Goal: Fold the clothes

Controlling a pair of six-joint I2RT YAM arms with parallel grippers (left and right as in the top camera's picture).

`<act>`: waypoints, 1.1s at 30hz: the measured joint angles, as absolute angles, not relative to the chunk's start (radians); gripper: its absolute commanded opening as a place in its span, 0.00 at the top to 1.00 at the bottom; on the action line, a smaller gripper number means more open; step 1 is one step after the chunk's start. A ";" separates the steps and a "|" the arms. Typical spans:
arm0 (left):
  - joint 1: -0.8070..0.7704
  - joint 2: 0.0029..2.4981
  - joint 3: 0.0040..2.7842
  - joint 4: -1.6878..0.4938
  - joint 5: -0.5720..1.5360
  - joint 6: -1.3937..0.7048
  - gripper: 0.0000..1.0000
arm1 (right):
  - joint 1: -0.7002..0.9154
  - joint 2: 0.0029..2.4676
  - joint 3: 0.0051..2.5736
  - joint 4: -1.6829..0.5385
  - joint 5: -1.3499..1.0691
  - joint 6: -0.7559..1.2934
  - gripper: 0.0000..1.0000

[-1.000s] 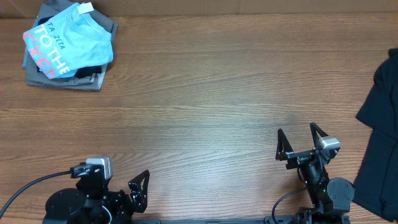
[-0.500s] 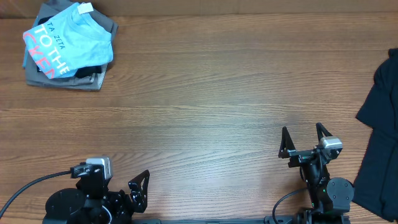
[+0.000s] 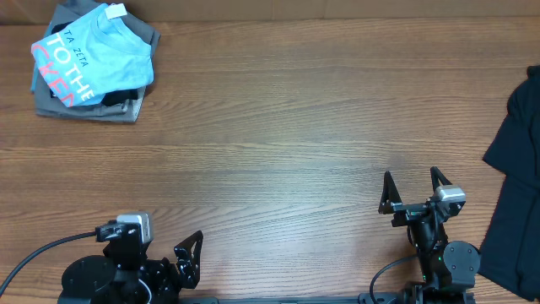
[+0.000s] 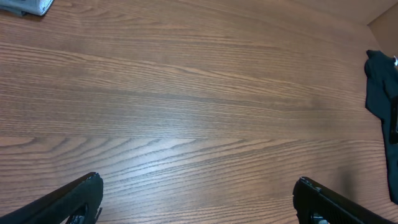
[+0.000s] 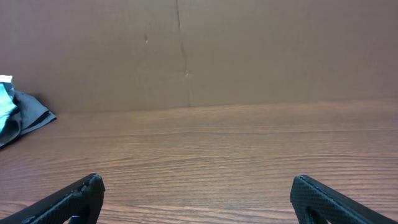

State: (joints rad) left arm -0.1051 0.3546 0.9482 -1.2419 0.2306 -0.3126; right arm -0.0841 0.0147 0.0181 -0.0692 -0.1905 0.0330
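Since the shirt point(image 3: 97, 55) already lies folded on a pile point(image 3: 126, 108) far ahead-left of your left gripper point(image 4: 198, 183), little seems left; it and the right gripper point(image 3: 411, 176) gape empty.

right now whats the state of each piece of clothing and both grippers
blue t-shirt: loosely folded, red and white lettering up, on top of the pile in the far left corner
grey and black clothes: folded, stacked under the blue t-shirt
dark garment: unfolded, rumpled at the right edge, partly out of frame
left gripper: open, empty, over bare wood
right gripper: open, empty, touching no clothing
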 measured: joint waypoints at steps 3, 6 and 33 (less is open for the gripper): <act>-0.105 0.355 0.948 -1.242 0.231 -0.313 0.00 | -0.084 0.015 0.018 -0.069 -0.190 0.033 0.00; -0.105 0.355 0.948 -1.242 0.231 -0.313 0.00 | -0.084 0.015 0.018 -0.068 -0.190 0.033 0.00; -0.160 0.236 0.846 -0.992 0.212 -0.186 0.00 | -0.084 0.015 0.018 -0.069 -0.187 0.033 0.00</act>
State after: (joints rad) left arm -0.1600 0.2356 0.8455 -0.9916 0.2115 -0.1864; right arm -0.0845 0.0147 0.0181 -0.0692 -0.1867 0.0326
